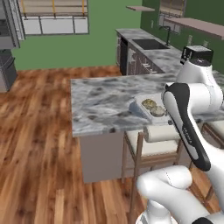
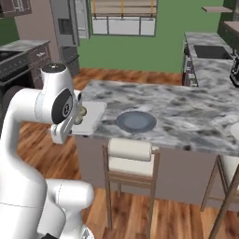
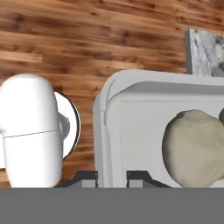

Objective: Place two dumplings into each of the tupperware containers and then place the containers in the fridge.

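A translucent tupperware container point(image 3: 131, 113) sits in my gripper point(image 3: 111, 177), which is shut on its near rim. Wood floor shows beneath the tub in the hand view, and the counter's corner point(image 3: 204, 52) lies beyond it. One pale dumpling point(image 3: 192, 146) lies inside, and a second one point(image 3: 222, 116) peeks in at the right edge. From the left base the container point(image 1: 146, 103) shows with two dumplings point(image 1: 149, 103) above the island counter point(image 1: 100, 100), with my arm hiding the hand. From the right base the container point(image 2: 91, 116) is at the island's left end. The grey fridge point(image 2: 63, 23) stands far back left.
A round blue-grey plate point(image 2: 135, 121) lies on the island point(image 2: 186, 116) beside the container. Wooden stools point(image 2: 130, 156) stand against the island's near side. A second counter with a sink point(image 1: 151, 43) runs along the back right. A dark oven point(image 2: 14, 60) is at the far left.
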